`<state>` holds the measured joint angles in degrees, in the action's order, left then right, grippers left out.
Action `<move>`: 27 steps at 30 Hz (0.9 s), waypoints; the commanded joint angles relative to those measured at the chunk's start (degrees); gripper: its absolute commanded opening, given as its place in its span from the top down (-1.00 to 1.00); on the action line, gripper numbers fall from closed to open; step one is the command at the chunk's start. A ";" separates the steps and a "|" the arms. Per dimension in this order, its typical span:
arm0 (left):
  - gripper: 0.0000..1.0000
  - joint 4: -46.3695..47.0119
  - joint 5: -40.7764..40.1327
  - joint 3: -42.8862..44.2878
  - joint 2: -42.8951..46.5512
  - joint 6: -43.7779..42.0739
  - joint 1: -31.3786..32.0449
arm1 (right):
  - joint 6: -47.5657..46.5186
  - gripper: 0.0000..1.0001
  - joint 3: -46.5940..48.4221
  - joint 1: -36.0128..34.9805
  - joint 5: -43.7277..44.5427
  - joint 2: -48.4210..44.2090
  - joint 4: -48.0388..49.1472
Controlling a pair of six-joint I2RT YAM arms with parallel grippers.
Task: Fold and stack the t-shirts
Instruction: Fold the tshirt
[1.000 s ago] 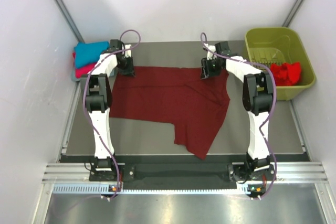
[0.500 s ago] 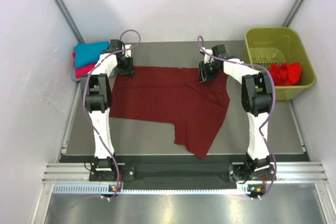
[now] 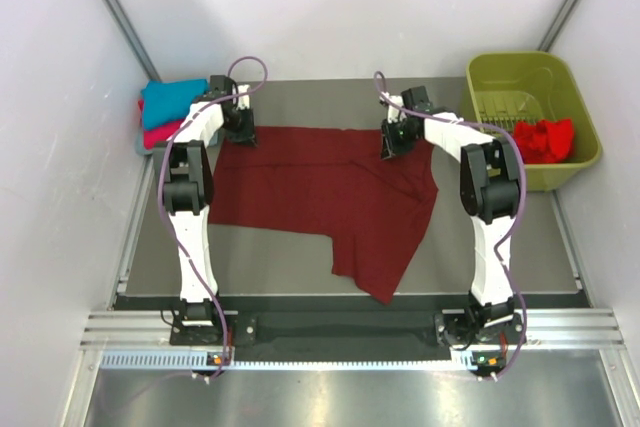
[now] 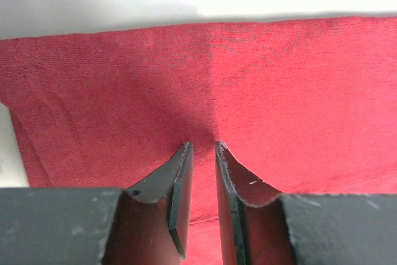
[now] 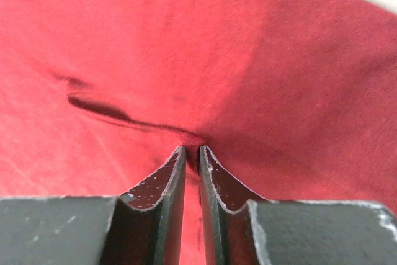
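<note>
A dark maroon t-shirt (image 3: 320,192) lies spread flat on the table, with one part hanging toward the near edge. My left gripper (image 3: 243,135) is at its far left corner, and in the left wrist view the gripper (image 4: 203,146) is slightly open over the maroon cloth (image 4: 279,91). My right gripper (image 3: 392,147) is at the far edge toward the right. In the right wrist view the gripper (image 5: 192,149) pinches a fold of the cloth (image 5: 279,60), and a crease runs off to the left. A teal shirt (image 3: 172,99) lies folded on a pink-red one (image 3: 158,133) at the back left. A pale grey-blue shirt shows under them.
An olive-green basket (image 3: 520,72) stands at the back right with a bright red shirt (image 3: 546,137) inside. White walls close in the table on the left, right and back. The grey tabletop (image 3: 270,262) shows in front of the maroon shirt.
My right gripper has shifted slightly toward the near side. The left arm and the shirt's outline look the same.
</note>
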<state>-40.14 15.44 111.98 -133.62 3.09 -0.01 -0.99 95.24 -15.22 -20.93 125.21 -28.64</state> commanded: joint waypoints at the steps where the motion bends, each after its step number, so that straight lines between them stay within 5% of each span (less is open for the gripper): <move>1: 0.47 2.08 1.43 0.96 3.19 1.12 -0.17 | -0.85 0.69 0.03 -2.61 0.80 -6.29 -0.89; 19: 0.47 5.77 4.77 -2.56 4.42 3.15 -1.31 | 0.64 0.57 -10.69 -11.23 4.75 -22.72 -4.32; 27: 0.46 3.41 6.18 -0.36 2.93 3.67 -1.31 | 0.73 0.04 -13.33 -5.79 9.77 -20.89 -0.28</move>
<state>-36.56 20.14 109.82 -133.25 6.15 -1.04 -0.80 82.43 -24.05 -14.13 103.44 -31.53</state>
